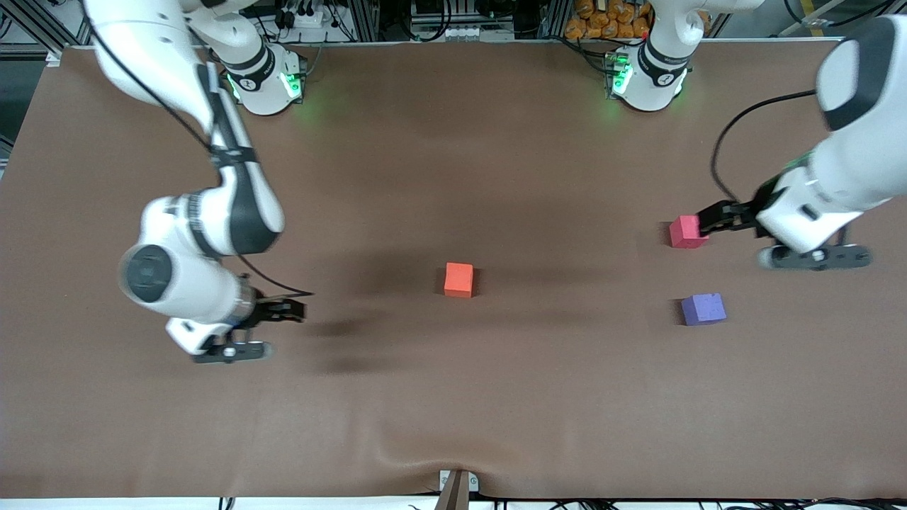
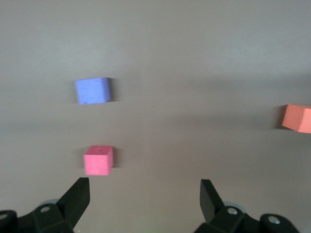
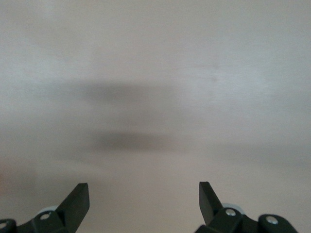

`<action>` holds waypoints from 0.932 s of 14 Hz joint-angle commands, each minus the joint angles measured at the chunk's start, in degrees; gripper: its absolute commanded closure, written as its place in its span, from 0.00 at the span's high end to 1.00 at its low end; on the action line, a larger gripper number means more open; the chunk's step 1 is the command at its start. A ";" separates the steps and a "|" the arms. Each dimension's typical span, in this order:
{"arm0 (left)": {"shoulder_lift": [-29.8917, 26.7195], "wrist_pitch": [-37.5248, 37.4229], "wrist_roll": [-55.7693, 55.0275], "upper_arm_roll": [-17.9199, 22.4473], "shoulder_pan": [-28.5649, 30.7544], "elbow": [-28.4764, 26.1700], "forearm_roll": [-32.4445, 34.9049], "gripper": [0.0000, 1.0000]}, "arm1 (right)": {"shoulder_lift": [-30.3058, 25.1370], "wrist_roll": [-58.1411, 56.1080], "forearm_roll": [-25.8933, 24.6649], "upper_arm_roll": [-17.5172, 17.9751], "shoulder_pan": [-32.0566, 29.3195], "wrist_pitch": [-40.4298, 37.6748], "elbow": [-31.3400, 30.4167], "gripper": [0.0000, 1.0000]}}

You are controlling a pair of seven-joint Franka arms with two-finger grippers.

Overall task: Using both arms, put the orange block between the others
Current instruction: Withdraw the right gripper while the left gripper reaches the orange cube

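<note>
The orange block [image 1: 458,279] sits mid-frame on the worktop [image 1: 453,397], between the wide-open, empty right end effector [image 1: 297,310] at lower left and the equally wide, empty left end effector [image 1: 708,221] beside the pink block [image 1: 687,231], above the purple one [image 1: 703,309].

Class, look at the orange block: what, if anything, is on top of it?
Nothing rests on the orange block; its top face is bare. What lies under it is hidden, apart from the brown table cover around it.
</note>
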 commanded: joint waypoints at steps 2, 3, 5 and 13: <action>5.56 3.17 -7.62 0.51 -7.63 4.29 -0.53 1.00 | -7.65 -10.72 -0.18 1.14 -7.05 0.71 -7.57 1.00; 6.79 5.28 -10.78 0.51 -9.57 4.47 -0.53 1.00 | -9.41 -13.26 -0.27 1.06 -8.37 0.71 -8.97 1.00; 9.77 8.62 -15.01 0.42 -12.65 6.30 -0.53 1.00 | -13.44 -16.97 -2.36 0.97 -10.23 0.54 -11.96 1.00; 21.72 21.72 -21.88 -0.28 -23.37 8.60 -0.62 1.00 | -27.34 -16.45 -14.23 -0.26 -12.08 -11.31 -12.16 1.00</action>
